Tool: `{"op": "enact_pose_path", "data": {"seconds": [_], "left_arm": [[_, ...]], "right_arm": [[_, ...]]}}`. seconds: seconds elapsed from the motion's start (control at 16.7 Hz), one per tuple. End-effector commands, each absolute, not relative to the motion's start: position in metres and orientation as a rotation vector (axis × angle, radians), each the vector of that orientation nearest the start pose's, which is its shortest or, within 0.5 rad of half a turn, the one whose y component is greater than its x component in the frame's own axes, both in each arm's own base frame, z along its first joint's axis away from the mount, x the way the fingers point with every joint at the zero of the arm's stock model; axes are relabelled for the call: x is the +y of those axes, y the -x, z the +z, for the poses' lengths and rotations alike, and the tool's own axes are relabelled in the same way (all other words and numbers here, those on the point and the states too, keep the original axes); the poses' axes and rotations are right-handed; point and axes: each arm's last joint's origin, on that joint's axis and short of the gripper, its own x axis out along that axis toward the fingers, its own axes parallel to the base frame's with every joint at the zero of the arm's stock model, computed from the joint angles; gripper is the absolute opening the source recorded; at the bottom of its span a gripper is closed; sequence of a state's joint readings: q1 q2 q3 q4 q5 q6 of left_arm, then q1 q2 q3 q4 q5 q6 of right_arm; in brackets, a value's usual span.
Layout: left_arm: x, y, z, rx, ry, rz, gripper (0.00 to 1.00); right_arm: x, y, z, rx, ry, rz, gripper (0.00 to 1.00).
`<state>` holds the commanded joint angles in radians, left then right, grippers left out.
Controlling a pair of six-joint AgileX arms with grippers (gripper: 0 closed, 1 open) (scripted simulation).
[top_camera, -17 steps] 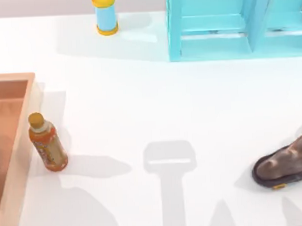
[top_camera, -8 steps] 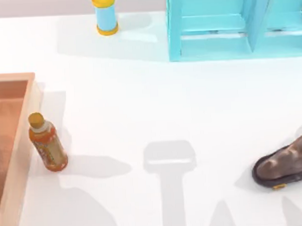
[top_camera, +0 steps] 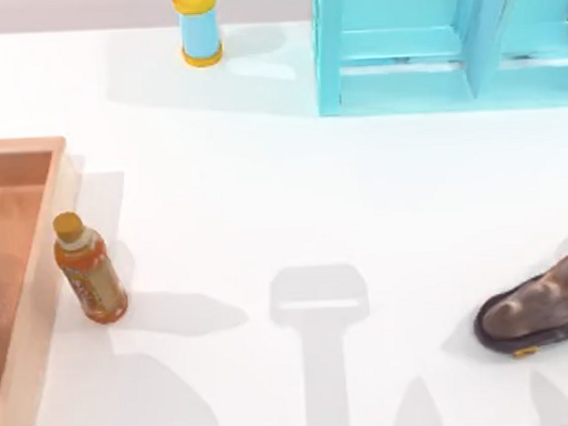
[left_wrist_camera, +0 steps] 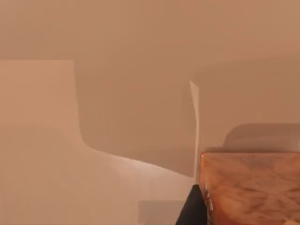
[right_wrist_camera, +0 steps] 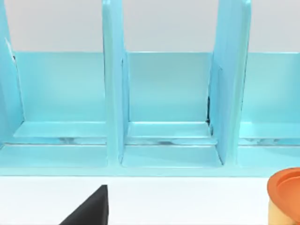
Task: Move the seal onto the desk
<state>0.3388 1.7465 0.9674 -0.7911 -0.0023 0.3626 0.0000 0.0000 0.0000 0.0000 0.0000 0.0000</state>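
The seal (right_wrist_camera: 285, 199) shows in the left wrist view as a marbled orange-brown block. In the right wrist view, a thing with a rounded orange-red top over a tan body sits in front of the turquoise shelf unit (right_wrist_camera: 168, 93), near the shelf's open front and apart from it. Its base is cut off, so what it rests on cannot be told.

A dark part of the right gripper (right_wrist_camera: 89, 210) sits over the white worktop (right_wrist_camera: 187, 201), also in front of the shelf. Whether its jaws are open or closed cannot be told.

In the top view, a blue cylinder with yellow ends (top_camera: 199, 26) stands upright just left of the shelf. An orange bottle with a yellow cap (top_camera: 88, 269) stands well apart from the shelf, towards the near left, just beside the rim of a wooden tray (top_camera: 42, 280). A dark brown glossy lump (top_camera: 538, 306) lies on the worktop well in front of the shelf.

The left wrist view shows a dark part of the left gripper (left_wrist_camera: 191, 210) next to the seal. The state of its jaws cannot be told.
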Motion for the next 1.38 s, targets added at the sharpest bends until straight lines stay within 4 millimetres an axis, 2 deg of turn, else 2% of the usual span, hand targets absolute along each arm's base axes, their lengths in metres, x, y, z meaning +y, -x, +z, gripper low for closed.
{"op": "enact_pose_path", "data": {"seconds": [0.54,0.66,0.84,1.02,1.2,1.38], "left_arm": [[0.097,-0.272,0.132,1.569,-0.020,-0.016,0.00],[0.096,-0.274,0.138,1.557,-0.029,-0.008,0.00],[0.087,-0.288,0.172,1.494,-0.077,0.019,0.00],[0.061,-0.304,0.231,1.392,-0.124,0.029,0.00],[0.023,-0.299,0.277,1.356,-0.123,0.022,0.00],[-0.010,-0.284,0.298,1.397,-0.085,0.017,0.00]], "right_arm": [[-0.001,-0.106,0.160,0.000,0.000,0.000,1.00],[-0.001,-0.106,0.160,0.000,0.000,0.000,1.00],[-0.001,-0.106,0.160,0.000,0.000,0.000,1.00],[-0.001,-0.106,0.160,0.000,0.000,0.000,1.00],[-0.001,-0.106,0.160,0.000,0.000,0.000,1.00],[-0.001,-0.106,0.160,0.000,0.000,0.000,1.00]]}}
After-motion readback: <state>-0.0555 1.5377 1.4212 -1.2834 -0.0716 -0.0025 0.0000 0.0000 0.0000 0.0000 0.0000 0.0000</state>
